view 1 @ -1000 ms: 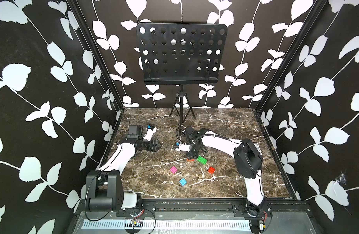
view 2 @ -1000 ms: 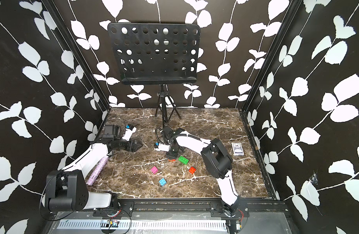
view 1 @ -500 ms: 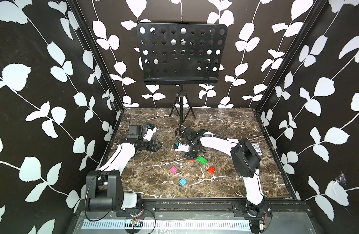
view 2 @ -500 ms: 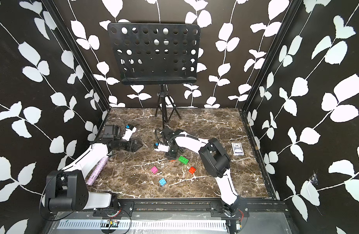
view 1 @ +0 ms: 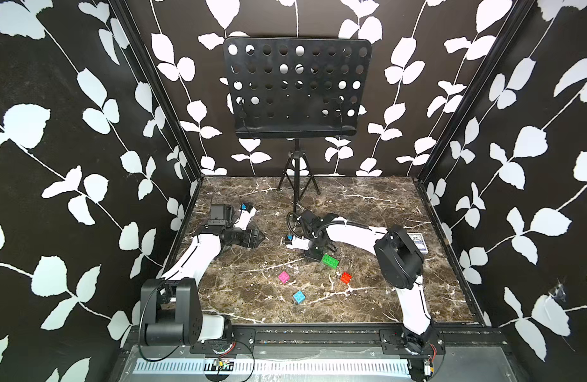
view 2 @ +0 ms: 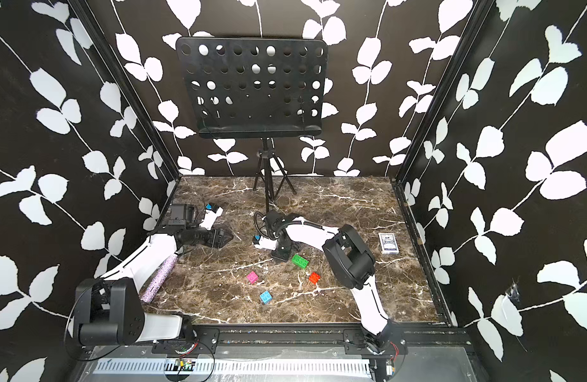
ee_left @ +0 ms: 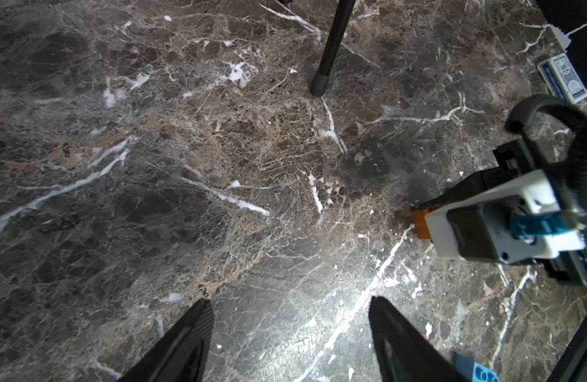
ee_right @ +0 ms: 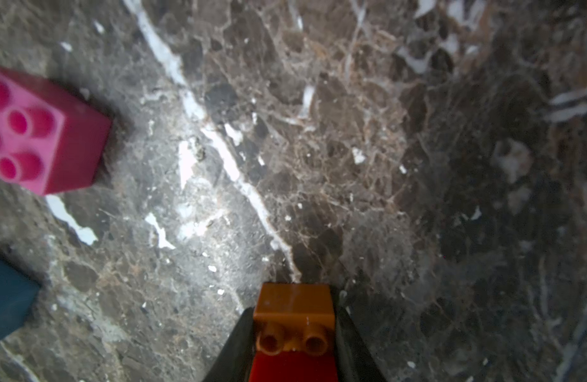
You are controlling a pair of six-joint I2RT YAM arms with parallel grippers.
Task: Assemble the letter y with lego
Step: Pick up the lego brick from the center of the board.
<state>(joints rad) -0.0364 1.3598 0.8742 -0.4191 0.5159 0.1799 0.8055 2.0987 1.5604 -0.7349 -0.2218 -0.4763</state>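
Observation:
My right gripper [ee_right: 293, 317] is shut on a brown-orange lego brick [ee_right: 293, 307] low over the marble, and an orange-red brick [ee_right: 293, 367] sits right behind it between the jaws. In both top views this gripper [view 1: 313, 256] [view 2: 282, 256] points down just left of the green brick [view 1: 330, 261] [view 2: 300, 261]. The red brick [view 1: 345, 277], pink brick [view 1: 284, 277] [ee_right: 43, 132] and light blue brick [view 1: 299, 296] lie loose nearer the front. My left gripper [view 1: 260, 236] [ee_left: 290, 317] hovers open and empty at the left. No assembled letter y shows.
A black music stand [view 1: 297, 89] rises at the back, and one tripod foot [ee_left: 318, 87] rests on the marble ahead of my left gripper. A blue-patterned card box [view 2: 388, 243] lies at the right. A purple glitter roll [view 2: 158, 279] lies along the left edge.
My right jaws have closed onto the brown-orange brick beside the green brick, and the right arm shifted slightly. The left arm and loose bricks have not moved.

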